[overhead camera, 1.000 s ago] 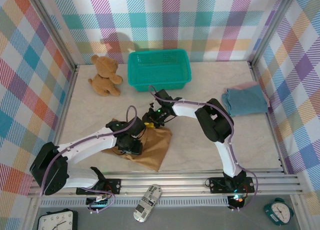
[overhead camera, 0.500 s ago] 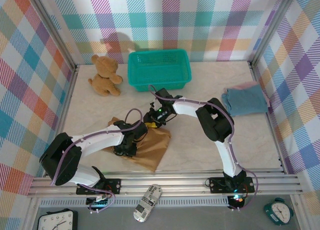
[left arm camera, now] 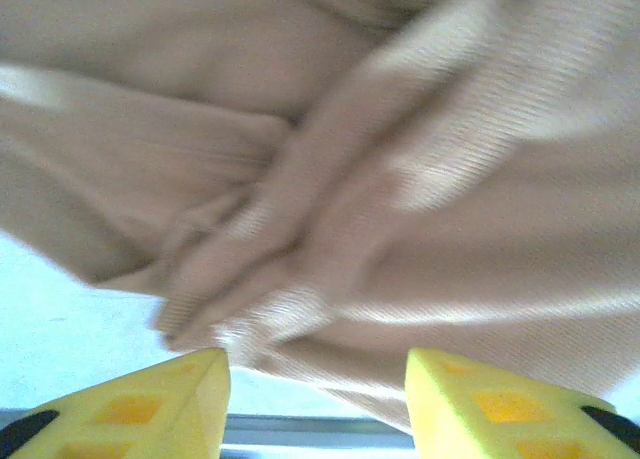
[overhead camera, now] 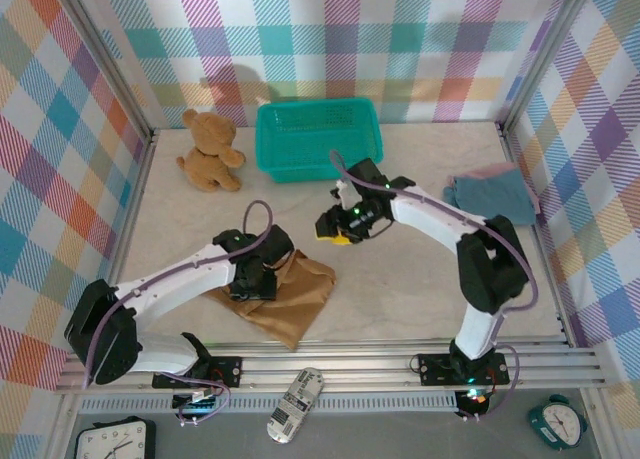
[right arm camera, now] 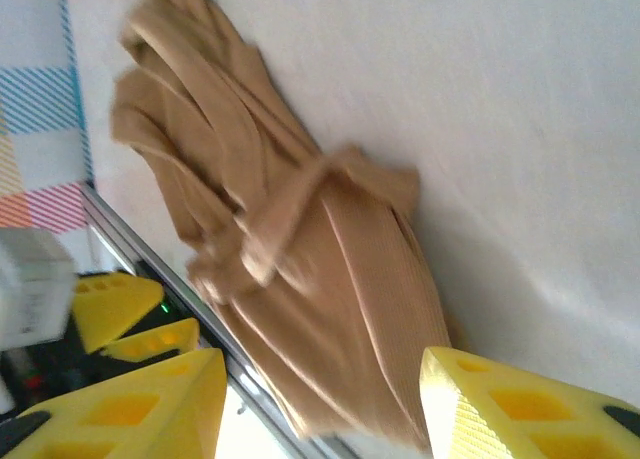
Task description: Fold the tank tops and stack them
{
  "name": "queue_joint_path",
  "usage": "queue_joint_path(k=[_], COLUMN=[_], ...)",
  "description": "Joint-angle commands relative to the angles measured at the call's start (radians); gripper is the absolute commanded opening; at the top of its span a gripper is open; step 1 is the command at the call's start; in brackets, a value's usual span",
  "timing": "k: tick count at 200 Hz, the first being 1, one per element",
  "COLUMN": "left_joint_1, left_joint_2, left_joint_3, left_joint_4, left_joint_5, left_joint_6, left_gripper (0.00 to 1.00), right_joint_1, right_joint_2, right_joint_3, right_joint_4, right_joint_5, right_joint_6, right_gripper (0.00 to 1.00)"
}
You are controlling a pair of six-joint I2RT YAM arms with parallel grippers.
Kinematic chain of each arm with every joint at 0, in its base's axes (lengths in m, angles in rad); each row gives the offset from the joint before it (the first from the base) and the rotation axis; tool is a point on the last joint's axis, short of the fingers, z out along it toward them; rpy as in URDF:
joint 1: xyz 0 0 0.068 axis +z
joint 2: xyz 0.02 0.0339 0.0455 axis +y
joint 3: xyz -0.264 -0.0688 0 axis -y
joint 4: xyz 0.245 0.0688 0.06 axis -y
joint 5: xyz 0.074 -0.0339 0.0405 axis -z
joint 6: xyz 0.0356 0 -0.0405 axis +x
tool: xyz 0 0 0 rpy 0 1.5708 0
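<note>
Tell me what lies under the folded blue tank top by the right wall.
Pink cloth: a strip of the pink tank top peeks out at the far edge of the blue tank top. The rest of it, and its fold, is covered.

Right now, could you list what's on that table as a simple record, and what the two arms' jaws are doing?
brown top: rumpled, near the table's front edge
blue top: folded, lying on the pink top, far right
left jaws: open, low over the brown top
right jaws: open, empty, apart from the cloth
teddy bear: back left
teal basket: back middle
</note>
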Motion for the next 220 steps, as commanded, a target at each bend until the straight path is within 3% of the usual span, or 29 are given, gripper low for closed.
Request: queue_joint_path(k=[1,29,63,92,120,143,164,220], left_joint_1=[-0.114,-0.225,-0.323,-0.356,-0.359,-0.36,-0.36,-0.359], left_joint_2=[-0.007,0.043,0.141,0.249,0.3,0.33,0.329,0.405], left_joint_3=[0.009,-0.019,-0.049,-0.042,-0.042,-0.024,0.049,0.41], left_joint_4=[0.107,0.223,0.301,0.247,0.171,0.13,0.108,0.154], left_joint_5=[0.078,0.106,0.118,0.094,0.059,0.08,0.126,0.382], left_joint_6=[0.0,0.023,0.051,0.087,0.097,0.111,0.151,0.178], left_gripper=[0.54,0.6,0.6,0.57,0.45,0.17,0.01,0.0], right_joint_1=[0.018,0.049,0.071,0.082,0.069,0.023,-0.034,-0.209], right_joint_2=[-0.017,0.022,0.098,0.144,0.123,0.091,0.051,-0.048], right_joint_3=[-0.123,-0.168,-0.182,-0.163,-0.182,-0.187,-0.181,-0.119], right_joint_4=[-0.022,0.089,0.172,0.168,0.118,0.043,-0.062,-0.367], right_joint_5=[0.035,0.001,-0.04,-0.068,-0.065,-0.069,-0.064,0.007], right_joint_6=[-0.023,0.025,0.056,0.047,0.034,-0.005,-0.074,-0.289], right_gripper=[0.55,0.57,0.55,0.45,0.22,0.08,0.06,0.05])
